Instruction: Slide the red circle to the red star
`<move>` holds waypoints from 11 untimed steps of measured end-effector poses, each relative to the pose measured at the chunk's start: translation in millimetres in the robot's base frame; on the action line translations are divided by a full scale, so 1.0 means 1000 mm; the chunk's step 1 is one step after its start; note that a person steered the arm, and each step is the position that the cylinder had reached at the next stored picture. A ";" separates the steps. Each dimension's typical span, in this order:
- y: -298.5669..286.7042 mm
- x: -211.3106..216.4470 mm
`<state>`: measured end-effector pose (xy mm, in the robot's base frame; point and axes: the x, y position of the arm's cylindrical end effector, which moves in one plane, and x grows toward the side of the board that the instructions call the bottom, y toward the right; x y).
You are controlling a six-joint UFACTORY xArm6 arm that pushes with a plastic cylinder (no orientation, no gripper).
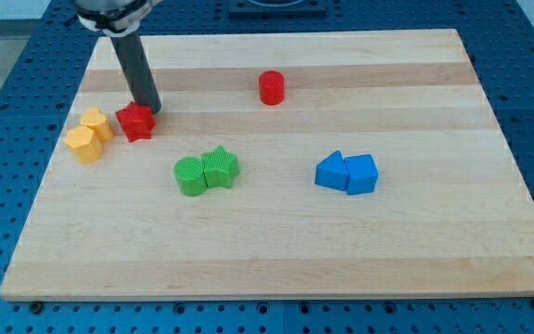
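While the dark rod's tip sits right against the small red star-shaped block at the view's left (a bare rod, nothing to open or close), the red cylindrical circle block stands well apart toward the top centre. Any push here risks shunting the star into the two yellow blocks beside it.

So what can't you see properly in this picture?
- My tip: its very end sits right against the red star, so touching or not is unclear.
- The arm above the rod: cut off by the view's top edge.
- The two yellow blocks: they overlap.
- The two blue blocks: pressed together, shapes unclear.
- The red circle: its far side is hidden.
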<state>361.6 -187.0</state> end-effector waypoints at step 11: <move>0.210 -0.041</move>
<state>320.7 23.3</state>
